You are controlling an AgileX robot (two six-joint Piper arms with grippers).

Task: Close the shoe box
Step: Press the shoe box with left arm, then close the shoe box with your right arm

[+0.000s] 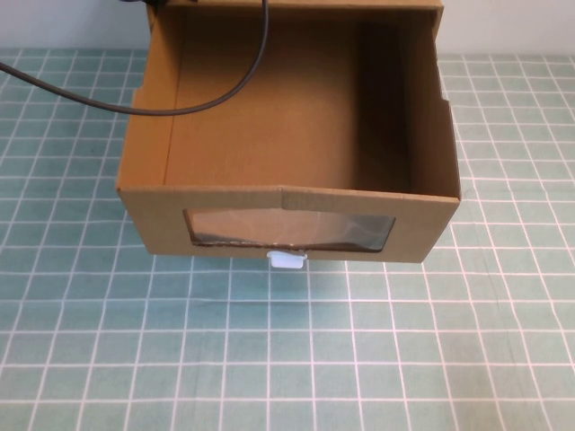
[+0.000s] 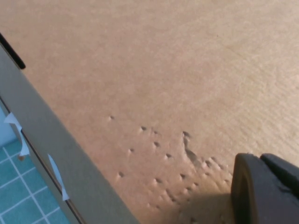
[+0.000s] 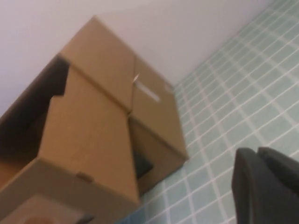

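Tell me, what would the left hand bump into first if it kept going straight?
Probably the shoe box. Brown cardboard fills nearly the whole left wrist view, right ahead of the left hand. The right hand sits beside the box, over the green tiled table.

Your left gripper (image 2: 264, 189) sits right against a flat side of the shoe box (image 1: 287, 171). The box's lid is open w/ a cable (image 1: 180, 99) hanging above the box. Your right gripper (image 3: 266, 186) is beside the box, apart from it, over the table (image 1: 287, 359).
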